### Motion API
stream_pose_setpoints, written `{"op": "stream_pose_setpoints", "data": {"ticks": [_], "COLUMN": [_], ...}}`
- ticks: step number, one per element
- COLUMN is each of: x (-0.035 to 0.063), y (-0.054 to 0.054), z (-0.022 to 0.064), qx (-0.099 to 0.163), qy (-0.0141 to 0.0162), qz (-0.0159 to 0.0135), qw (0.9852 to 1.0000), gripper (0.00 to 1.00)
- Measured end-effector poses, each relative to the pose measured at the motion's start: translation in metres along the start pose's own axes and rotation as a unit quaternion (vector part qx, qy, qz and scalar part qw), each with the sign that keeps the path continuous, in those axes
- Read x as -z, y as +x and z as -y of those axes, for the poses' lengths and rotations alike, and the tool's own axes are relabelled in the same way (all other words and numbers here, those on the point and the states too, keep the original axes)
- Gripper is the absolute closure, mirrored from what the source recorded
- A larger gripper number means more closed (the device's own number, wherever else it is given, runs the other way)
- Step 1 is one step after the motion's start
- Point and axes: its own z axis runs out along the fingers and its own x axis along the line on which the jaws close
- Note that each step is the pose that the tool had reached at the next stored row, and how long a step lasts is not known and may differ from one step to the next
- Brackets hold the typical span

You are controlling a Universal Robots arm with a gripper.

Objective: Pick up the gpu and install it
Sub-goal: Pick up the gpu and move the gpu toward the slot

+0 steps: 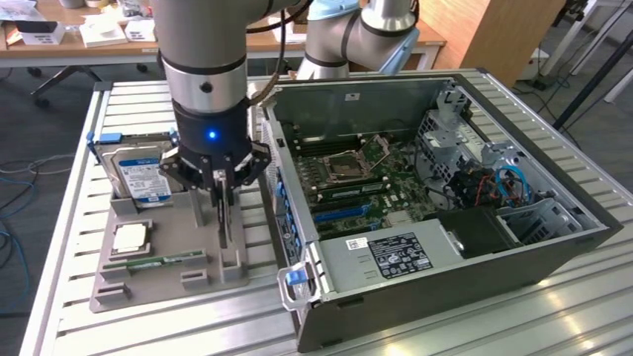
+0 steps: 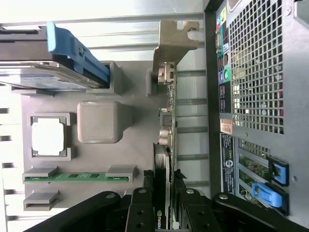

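A: GPU [image 1: 225,226] posn?
B: Seen upright on edge in gripper above gray holder tray [image 1: 168,248], case-side end, just beside open PC case [image 1: 554,245]. Hard drive [image 1: 138,167] noted at tray's far side.
A: Gripper [image 1: 221,196]?
B: Narrow; fingers [image 2: 140,215] closed on GPU's top edge, one per face.

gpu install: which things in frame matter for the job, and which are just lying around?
In the job:
- gpu, on edge above the grey holder
- gripper, closed on the gpu
- open computer case, beside the holder

Lying about, all in the same holder:
- hard drive
- processor chip
- memory stick
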Motion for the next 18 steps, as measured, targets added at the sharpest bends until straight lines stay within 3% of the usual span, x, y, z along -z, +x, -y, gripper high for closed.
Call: {"op": "stream_pose_setpoints", "data": {"ticks": [18], "x": [0.0750], "y": [0.001], "z": [-0.0019], "qx": [0.000], "qy": [0.0003], "qz": [0.0000], "qw": [1.0000], "gripper": [0.74]}}
